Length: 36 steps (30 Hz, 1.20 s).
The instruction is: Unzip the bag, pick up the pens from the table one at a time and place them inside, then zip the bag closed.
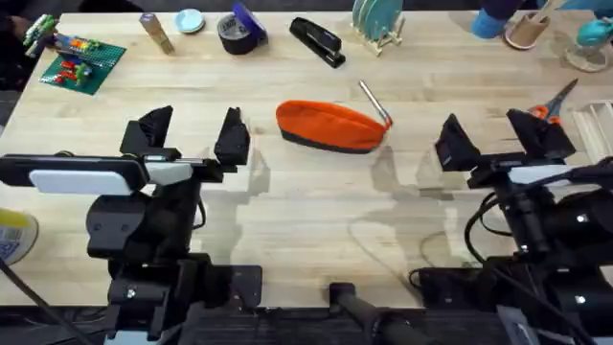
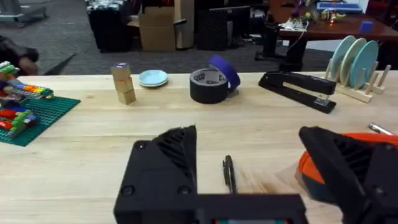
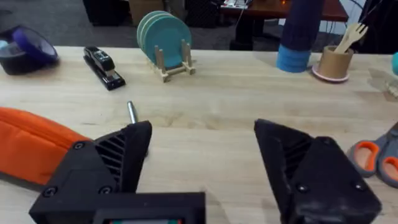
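Observation:
The orange bag lies in the middle of the table, its zip side away from me. A silvery pen with a red end lies just behind its right end, also seen in the right wrist view as the silvery pen. A dark pen lies on the wood between the left fingers. My left gripper is open, left of the bag. My right gripper is open, right of the bag, with nothing in it.
A black stapler, tape rolls, a wooden block and a plate rack line the far edge. A green brick board sits far left. Orange-handled scissors lie beside the right gripper.

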Each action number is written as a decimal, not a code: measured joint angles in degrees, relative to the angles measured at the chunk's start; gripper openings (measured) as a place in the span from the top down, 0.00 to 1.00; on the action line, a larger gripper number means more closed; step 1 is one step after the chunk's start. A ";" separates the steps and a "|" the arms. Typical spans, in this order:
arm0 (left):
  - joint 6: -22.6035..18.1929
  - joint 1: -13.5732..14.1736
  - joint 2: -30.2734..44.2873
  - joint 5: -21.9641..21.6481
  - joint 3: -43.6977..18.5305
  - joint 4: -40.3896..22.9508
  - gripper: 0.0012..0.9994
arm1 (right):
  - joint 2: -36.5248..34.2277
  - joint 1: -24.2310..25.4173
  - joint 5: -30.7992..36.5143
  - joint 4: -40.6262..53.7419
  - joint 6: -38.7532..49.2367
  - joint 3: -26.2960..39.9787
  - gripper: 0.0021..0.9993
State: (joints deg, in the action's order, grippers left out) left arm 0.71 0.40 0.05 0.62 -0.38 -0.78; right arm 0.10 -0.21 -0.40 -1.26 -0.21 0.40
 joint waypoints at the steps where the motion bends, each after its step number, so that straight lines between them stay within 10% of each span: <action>1: 0.00 0.00 0.00 0.00 0.00 0.00 0.01 | 0.00 0.00 -0.02 0.03 0.00 0.04 0.00; 17: 2.39 0.00 5.49 0.00 -18.06 -17.92 0.01 | -10.65 0.00 -0.02 20.92 -0.22 22.63 0.00; 36: 3.19 0.00 43.29 1.23 -56.93 -49.55 0.01 | -46.12 0.00 -4.10 47.42 -0.92 56.08 0.00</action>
State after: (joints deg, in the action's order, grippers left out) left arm 3.90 0.40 43.35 1.85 -57.32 -50.33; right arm -46.02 -0.21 -4.51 46.17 -1.13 56.49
